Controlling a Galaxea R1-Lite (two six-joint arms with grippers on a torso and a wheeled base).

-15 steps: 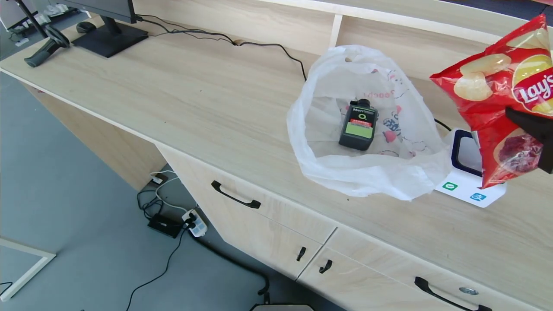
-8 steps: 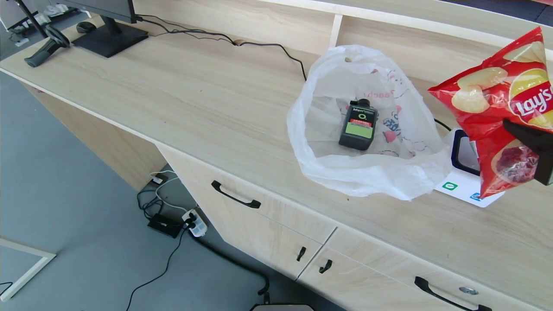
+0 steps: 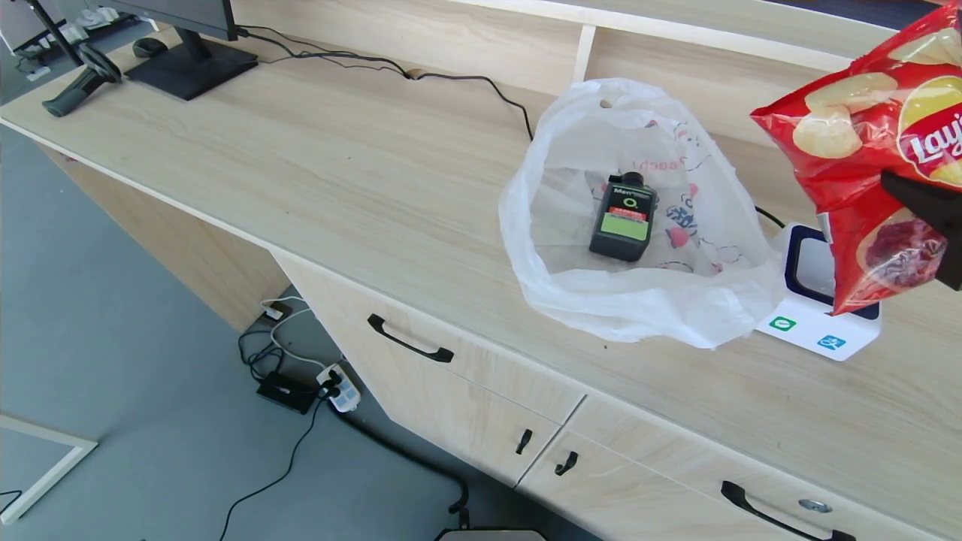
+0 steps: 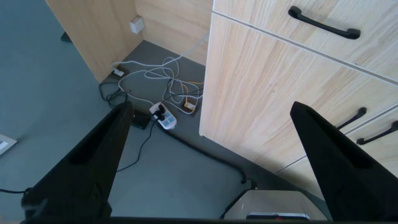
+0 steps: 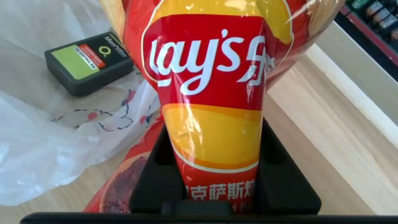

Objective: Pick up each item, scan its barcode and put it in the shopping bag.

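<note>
A red bag of chips (image 3: 872,165) hangs in the air at the right, above the white barcode scanner (image 3: 815,304) on the counter. My right gripper (image 3: 928,225) is shut on the chips bag (image 5: 208,118), which is squeezed between the black fingers (image 5: 283,168). The white shopping bag (image 3: 639,218) lies open on the counter left of the scanner, with a dark bottle with a green label (image 3: 624,218) inside it; the bottle (image 5: 90,62) and shopping bag (image 5: 50,143) also lie below the chips. My left gripper (image 4: 211,155) hangs open beside the counter's drawers, over the floor.
A monitor stand (image 3: 192,64) and a handheld scanner (image 3: 75,83) sit at the counter's far left, with a cable (image 3: 451,79) running along the back. Drawer fronts with black handles (image 3: 409,342) face me. A power strip and cords (image 3: 316,379) lie on the floor.
The chips bag dipped toward the scanner half a second ago, then rose again and moved slightly right. The left arm, shopping bag and bottle have stayed put.
</note>
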